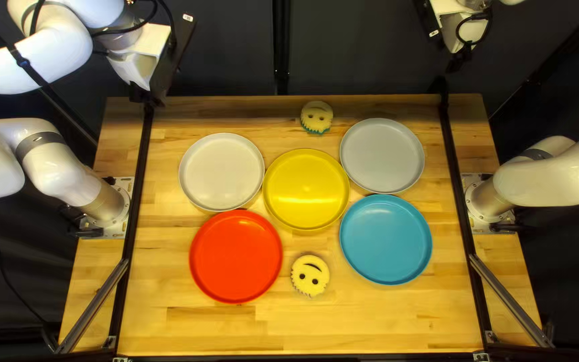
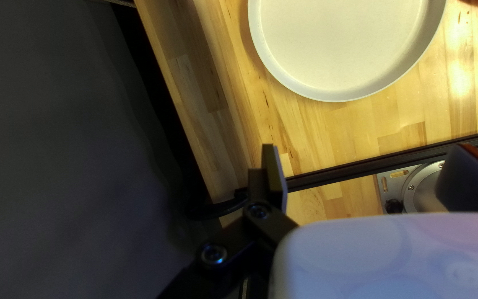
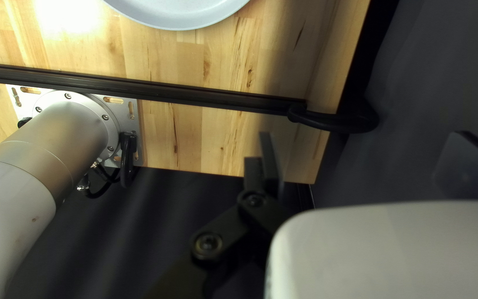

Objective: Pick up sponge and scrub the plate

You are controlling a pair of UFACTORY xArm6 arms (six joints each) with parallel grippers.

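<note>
sponge (image 1: 310,275), round, yellow, smiley-faced: on your tabletop (image 1: 370,328), between round red plate (image 1: 236,256) and round blue plate (image 1: 386,239). second sponge (image 1: 317,116), yellow, teal-edged: beyond round yellow plate (image 1: 306,190). your left end effector (image 1: 147,98): fingers wide apart. your right end effector (image 1: 460,59): likewise wide.

"What colours are the plates?"

"The off-white plate (image 1: 222,172) lies toward the far left corner of the bench (image 1: 289,328), the grey plate (image 1: 382,155) toward the far right. The yellow plate (image 1: 306,190) is mid-bench, the red plate (image 1: 236,256) toward the near left corner, the blue plate (image 1: 385,239) toward the near right."

"And the sponges?"

"The near-edge sponge (image 1: 310,271) is yellow, its face pattern black: two eyes, one curved mouth. The far-edge sponge (image 1: 317,114) is yellow with a face too; its ragged rim looks teal, though it's dim there."

"The bench?"

"Honey-coloured wood, patterned in strips with brown streaks."
</note>
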